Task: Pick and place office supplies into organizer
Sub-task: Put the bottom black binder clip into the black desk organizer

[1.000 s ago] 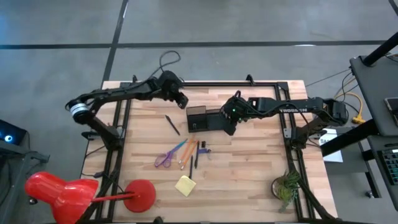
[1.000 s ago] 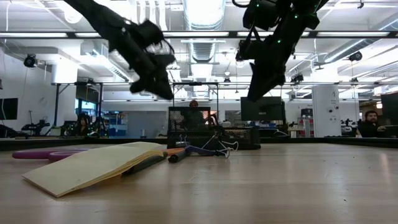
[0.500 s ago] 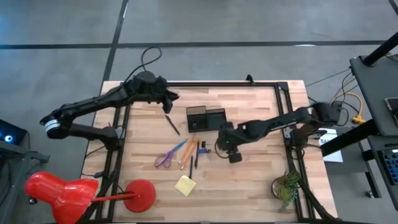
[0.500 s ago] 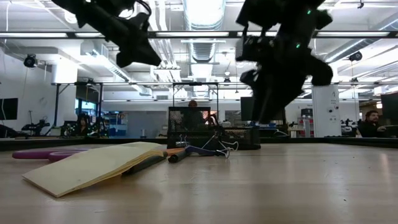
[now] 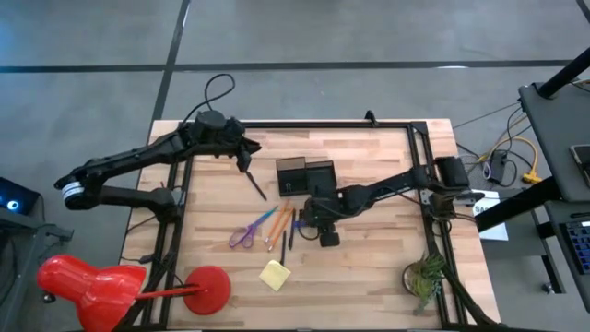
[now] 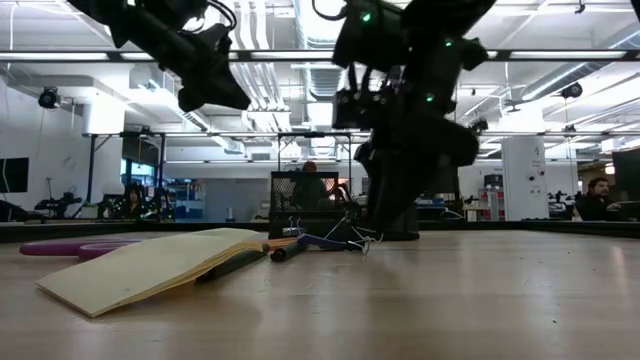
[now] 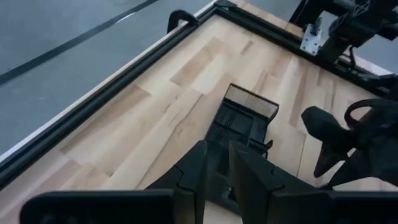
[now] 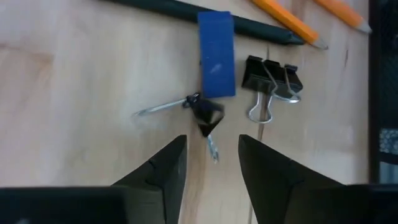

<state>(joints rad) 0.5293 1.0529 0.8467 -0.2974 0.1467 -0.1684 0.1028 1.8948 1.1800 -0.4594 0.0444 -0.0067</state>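
the right gripper (image 8: 210, 165) hangs with its jaws parted, holding nothing, directly over a small binder clip (image 8: 205, 115) lying on the desk (image 5: 369, 249) beside the pens (image 5: 289, 226), below the organizer (image 5: 306, 175). the left gripper (image 7: 213, 169) waits farther off, nearly closed and empty.

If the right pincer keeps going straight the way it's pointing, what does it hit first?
Most likely the small binder clip with silver wire handles, lying on the table directly ahead of the open right pincer. A second black clip sits off to the side; depth is uncertain.
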